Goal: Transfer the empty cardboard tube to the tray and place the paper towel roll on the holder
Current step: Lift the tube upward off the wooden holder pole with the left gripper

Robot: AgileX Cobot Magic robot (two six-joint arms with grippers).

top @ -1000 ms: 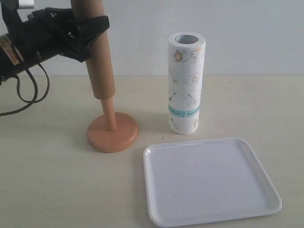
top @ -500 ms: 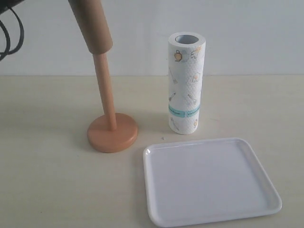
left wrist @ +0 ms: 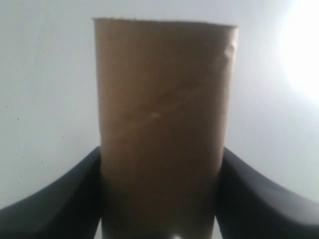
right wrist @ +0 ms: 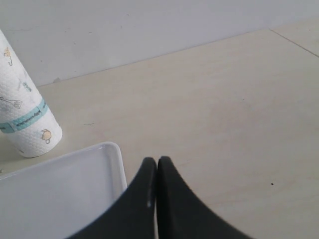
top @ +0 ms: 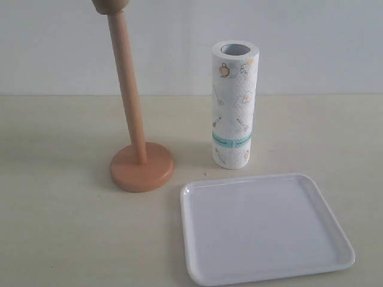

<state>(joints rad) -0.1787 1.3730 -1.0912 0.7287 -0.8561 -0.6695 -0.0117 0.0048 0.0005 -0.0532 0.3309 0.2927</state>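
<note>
Browns, whites, black and one teal stripe

The empty cardboard tube [left wrist: 162,99] I carry is plain dull brown with faint spiral seams, and my left pincer [left wrist: 160,169] and right pincer [right wrist: 157,167] are both black. The holder [top: 141,168] is light orange-brown wood. The paper towel roll [top: 234,107] is white and embossed, printed with small yellow and grey pictures and a teal band. The tray [top: 263,233] is glossy white, the desk [top: 60,233] pale beige.

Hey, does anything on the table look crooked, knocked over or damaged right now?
Only the holder: its post leans left in the exterior view, perhaps just camera angle. The cardboard tube, gripped by the left gripper, sits at the post's tip. Nothing spilled or damaged.
</note>
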